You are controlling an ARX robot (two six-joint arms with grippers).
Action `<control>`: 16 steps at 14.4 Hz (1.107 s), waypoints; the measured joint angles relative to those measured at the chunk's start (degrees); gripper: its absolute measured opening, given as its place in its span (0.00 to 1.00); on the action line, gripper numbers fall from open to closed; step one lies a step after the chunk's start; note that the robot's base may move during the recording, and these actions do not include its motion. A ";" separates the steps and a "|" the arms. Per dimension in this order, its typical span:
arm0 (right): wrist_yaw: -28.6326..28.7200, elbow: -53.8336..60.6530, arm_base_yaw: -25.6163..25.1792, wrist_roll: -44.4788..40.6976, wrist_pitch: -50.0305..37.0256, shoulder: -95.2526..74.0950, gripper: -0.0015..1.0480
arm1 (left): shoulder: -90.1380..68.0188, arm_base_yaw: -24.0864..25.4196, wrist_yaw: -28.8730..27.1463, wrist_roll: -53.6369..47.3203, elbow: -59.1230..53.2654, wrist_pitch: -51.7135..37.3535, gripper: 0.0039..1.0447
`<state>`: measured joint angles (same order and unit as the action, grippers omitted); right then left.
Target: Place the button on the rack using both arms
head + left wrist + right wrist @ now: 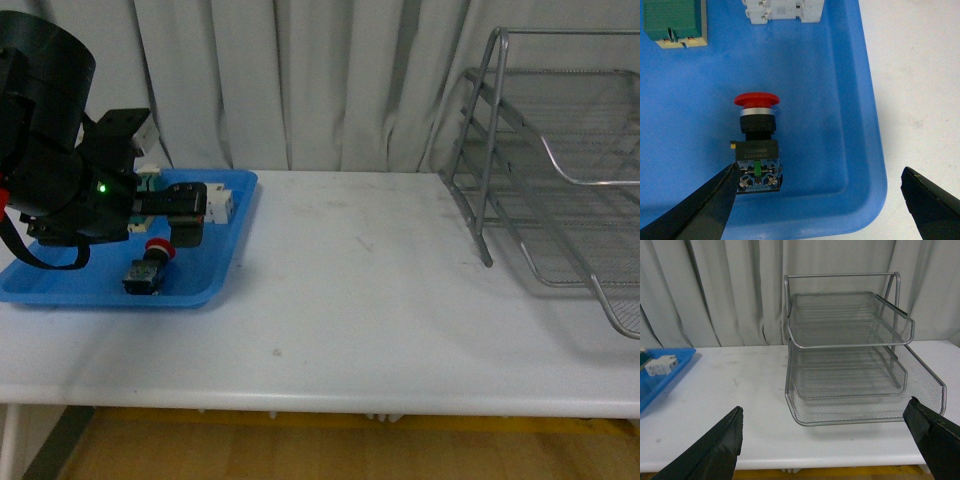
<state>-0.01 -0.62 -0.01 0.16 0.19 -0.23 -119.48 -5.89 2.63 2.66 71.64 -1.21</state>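
The button [150, 265] with its red cap and dark body lies on its side in the blue tray [225, 255] at the table's left. In the left wrist view the button [757, 142] lies flat, cap away from the gripper. My left gripper [820, 200] hovers above it, open, one finger [700, 205] beside the button's base, the other finger [932, 205] past the tray's edge over the table. The left arm [60, 170] hangs over the tray. The silver wire rack [560, 170] stands at the table's right, also in the right wrist view [850, 355]. My right gripper [822, 445] is open and empty, facing the rack.
A green-and-cream switch block [675, 22] and a white blocky component [782, 10] lie at the tray's far end. The white table [360, 290] spreads between tray and rack. Grey curtains [300, 80] hang behind.
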 joint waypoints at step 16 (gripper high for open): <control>0.00 0.00 0.00 0.00 0.00 0.00 0.94 | -15.30 2.71 -3.93 -5.55 12.44 5.20 0.86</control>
<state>-0.01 -0.62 -0.01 0.16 0.19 -0.23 -134.78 -3.18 -1.30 -2.90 84.07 3.99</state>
